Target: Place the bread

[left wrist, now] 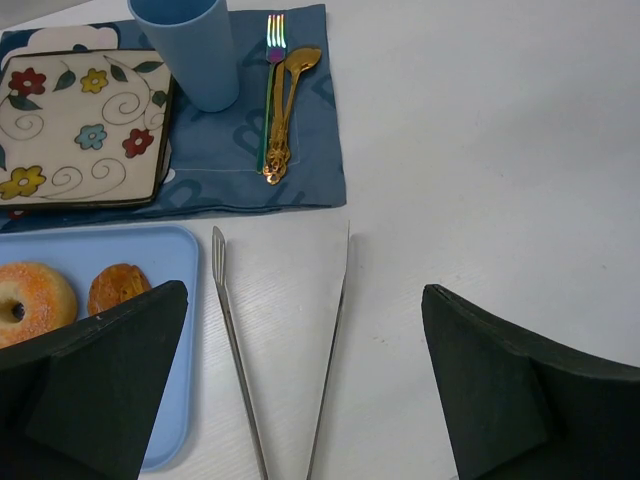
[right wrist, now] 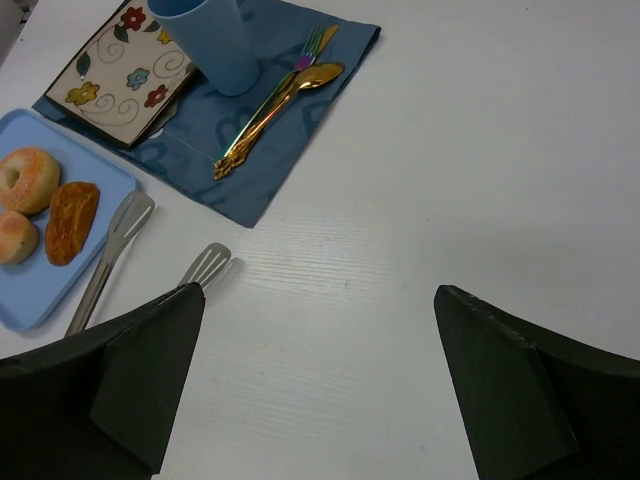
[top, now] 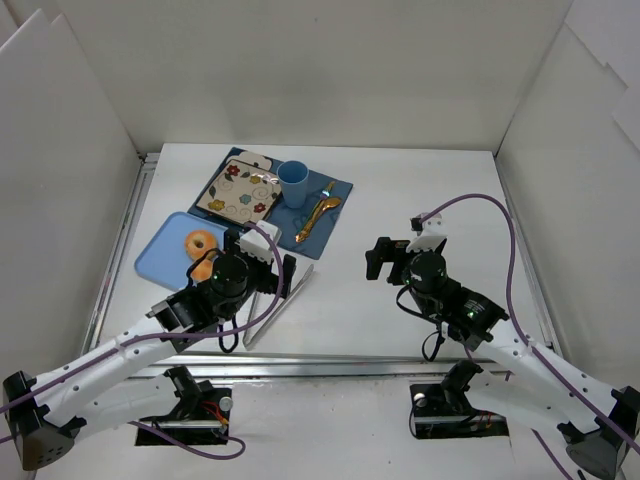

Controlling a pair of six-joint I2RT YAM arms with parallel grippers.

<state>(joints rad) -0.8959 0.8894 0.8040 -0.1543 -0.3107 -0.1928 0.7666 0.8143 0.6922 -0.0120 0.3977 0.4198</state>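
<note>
Golden-brown bread (right wrist: pixel 72 222) lay on the blue tray (right wrist: pixel 30 300) at the frame's left, just beside a donut (right wrist: pixel 40 182). Both the left gripper (left wrist: pixel 305 300) and the right gripper (right wrist: pixel 320 292) stood open and empty. A loose grab might have caught the donut instead.

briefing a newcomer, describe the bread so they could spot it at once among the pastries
Look at the light blue tray on the left side of the table, next to the dark blue placemat. Of the three pastries on it, the bread is the one nearest the metal tongs: oblong, darker golden-brown and with no hole, unlike the ring donut and the paler round bun.
</note>
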